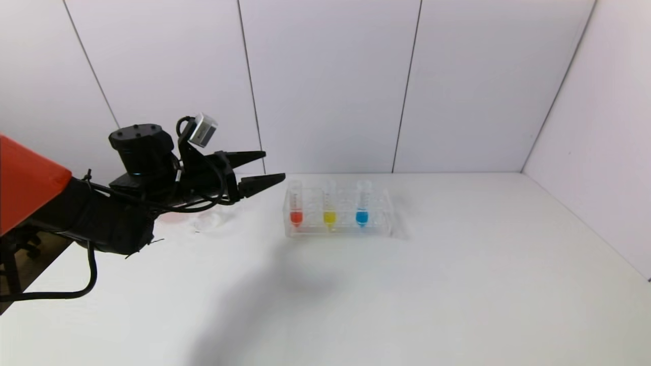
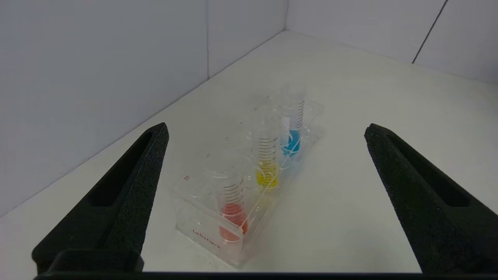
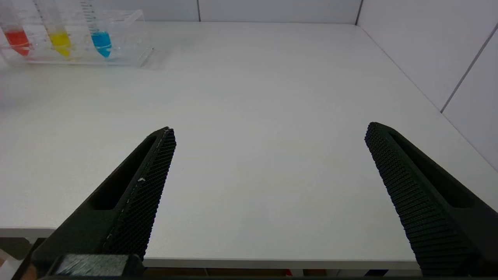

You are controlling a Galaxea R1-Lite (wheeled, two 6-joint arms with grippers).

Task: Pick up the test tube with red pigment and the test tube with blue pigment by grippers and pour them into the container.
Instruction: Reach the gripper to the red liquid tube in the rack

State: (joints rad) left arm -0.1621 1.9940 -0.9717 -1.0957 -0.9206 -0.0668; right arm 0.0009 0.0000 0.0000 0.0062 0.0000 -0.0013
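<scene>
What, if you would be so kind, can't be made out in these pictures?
- Container: head view, mostly hidden behind the open left claw; only a faint clear shape shows.
- Right claw: outside the head view; open at the table's near edge.
- Red tube: right wrist view, top cut off.
- Tube markings: too small.

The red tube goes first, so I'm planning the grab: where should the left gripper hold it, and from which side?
Grip the red tube on its bare upper part above the rack, coming from the robot's left: it stands upright at that end, and the open left gripper already points there.
</scene>
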